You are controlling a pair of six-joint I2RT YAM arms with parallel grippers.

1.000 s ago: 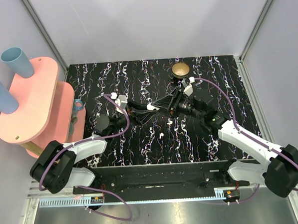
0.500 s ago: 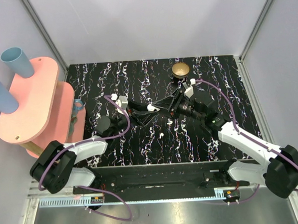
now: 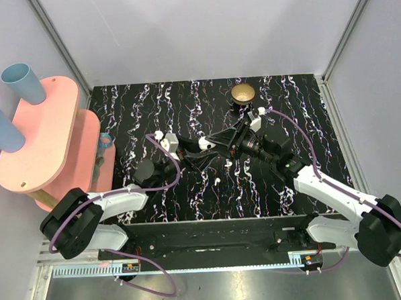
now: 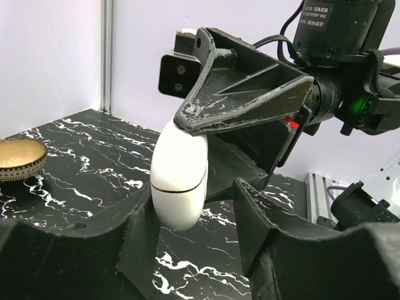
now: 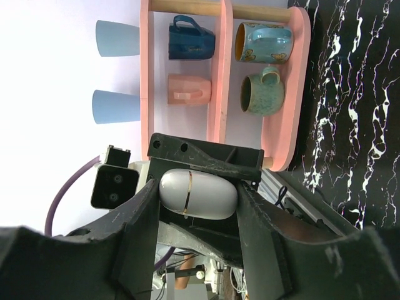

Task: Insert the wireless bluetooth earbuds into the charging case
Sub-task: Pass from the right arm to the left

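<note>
The charging case (image 3: 205,143) is a closed white pebble with a thin gold seam. My right gripper (image 3: 211,141) is shut on it and holds it above the middle of the table. It fills the gap between the fingers in the right wrist view (image 5: 199,194). My left gripper (image 3: 194,153) is open, with its jaws on either side of the case's lower end (image 4: 180,178). One finger is close against the case and the other stands apart. Two tiny white earbuds (image 3: 217,181) (image 3: 229,163) lie on the black tabletop below.
A gold round dish (image 3: 243,92) on a black base stands at the back, and also shows in the left wrist view (image 4: 20,157). A pink rack (image 3: 45,138) with blue cups (image 3: 22,82) and mugs stands at the left. Side walls enclose the table.
My left gripper has opened wider, and its jaws straddle the case's lower end. The right gripper has stayed shut on the case, nearly still.
</note>
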